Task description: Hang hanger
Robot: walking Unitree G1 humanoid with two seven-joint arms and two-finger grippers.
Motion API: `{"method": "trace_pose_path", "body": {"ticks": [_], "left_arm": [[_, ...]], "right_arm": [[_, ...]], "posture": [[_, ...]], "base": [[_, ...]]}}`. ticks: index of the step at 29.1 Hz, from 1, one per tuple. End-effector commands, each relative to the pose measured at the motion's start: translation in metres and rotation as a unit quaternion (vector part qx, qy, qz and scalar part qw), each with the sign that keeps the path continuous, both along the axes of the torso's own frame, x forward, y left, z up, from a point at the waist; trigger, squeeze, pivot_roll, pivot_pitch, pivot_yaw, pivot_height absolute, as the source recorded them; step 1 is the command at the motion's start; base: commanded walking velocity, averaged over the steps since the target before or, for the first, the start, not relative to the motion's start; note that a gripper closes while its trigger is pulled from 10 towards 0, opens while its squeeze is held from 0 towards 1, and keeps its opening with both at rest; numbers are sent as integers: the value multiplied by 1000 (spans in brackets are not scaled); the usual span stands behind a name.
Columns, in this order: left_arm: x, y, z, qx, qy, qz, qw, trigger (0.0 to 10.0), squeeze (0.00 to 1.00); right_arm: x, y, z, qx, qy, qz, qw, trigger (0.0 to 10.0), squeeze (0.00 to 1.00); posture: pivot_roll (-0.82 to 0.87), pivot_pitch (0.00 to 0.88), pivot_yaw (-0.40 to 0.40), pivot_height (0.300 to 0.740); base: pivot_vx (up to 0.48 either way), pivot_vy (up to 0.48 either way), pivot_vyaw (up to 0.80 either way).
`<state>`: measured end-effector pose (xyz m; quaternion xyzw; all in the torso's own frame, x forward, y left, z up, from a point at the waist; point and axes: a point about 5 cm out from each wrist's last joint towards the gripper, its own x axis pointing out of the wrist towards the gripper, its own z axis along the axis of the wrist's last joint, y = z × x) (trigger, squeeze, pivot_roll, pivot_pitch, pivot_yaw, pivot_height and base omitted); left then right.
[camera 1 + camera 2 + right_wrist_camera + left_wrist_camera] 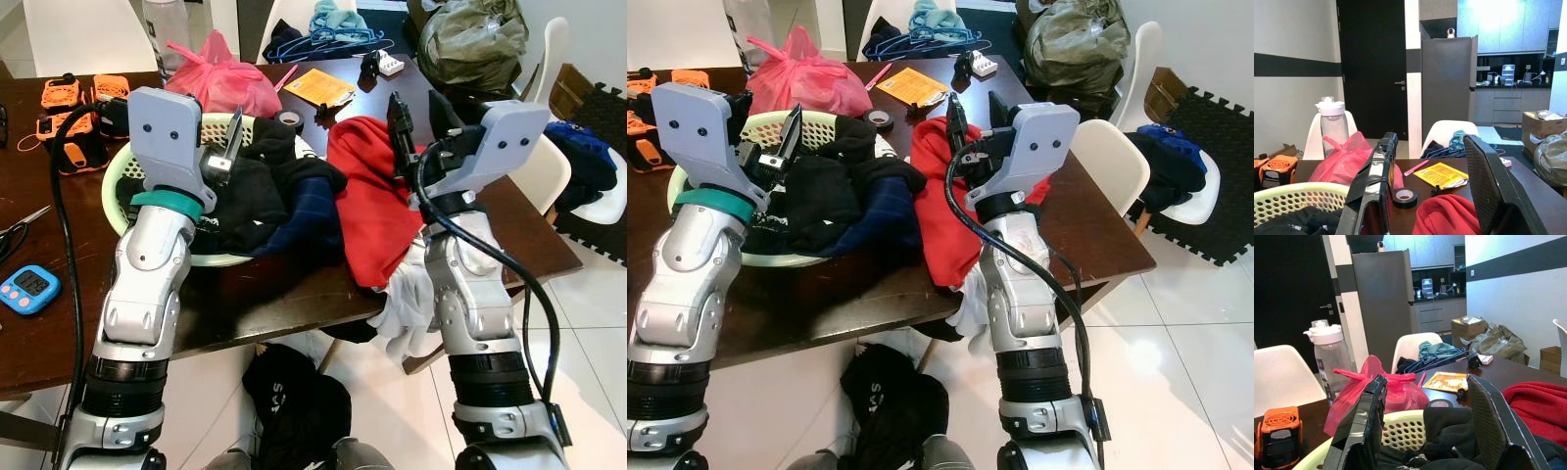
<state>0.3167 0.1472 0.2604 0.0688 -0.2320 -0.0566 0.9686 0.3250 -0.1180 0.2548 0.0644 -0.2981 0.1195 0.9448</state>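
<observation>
In the head views, thin blue hangers (345,39) lie tangled on clothes heaped on a white chair beyond the desk (274,304), their shapes hard to separate, while the left end effector (227,147) hovers spread over the laundry basket (118,201) and the right end effector (416,122) hovers spread above the red garment (367,196). The left wrist view shows the hangers (1436,360) as blue loops, partly cut off by a pink bag (1376,387). The right wrist view shows them (1447,151) behind a yellow booklet (1442,175), half hidden by black fingers (1374,183).
</observation>
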Motion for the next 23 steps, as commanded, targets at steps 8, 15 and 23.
{"method": "trace_pose_path", "body": {"ticks": [8, 15, 23], "left_arm": [[-2, -2, 0, 2, -7, 4, 1000, 10000, 0], [-11, -2, 16, 26, -44, -68, 996, 10000, 0], [-30, 5, 58, -210, -82, -291, 930, 10000, 0]], "right_arm": [[3, 1, 3, 0, -3, 6, 1000, 10000, 0], [1, 1, 7, -3, -11, 18, 1000, 10000, 0], [-14, 3, 31, 267, 5, 272, 924, 10000, 0]], "posture": [[72, 48, -29, 740], [88, 45, -19, 740], [89, 36, -22, 740]], "base": [[0, 0, 0], [0, 0, 0], [0, 0, 0]]}}
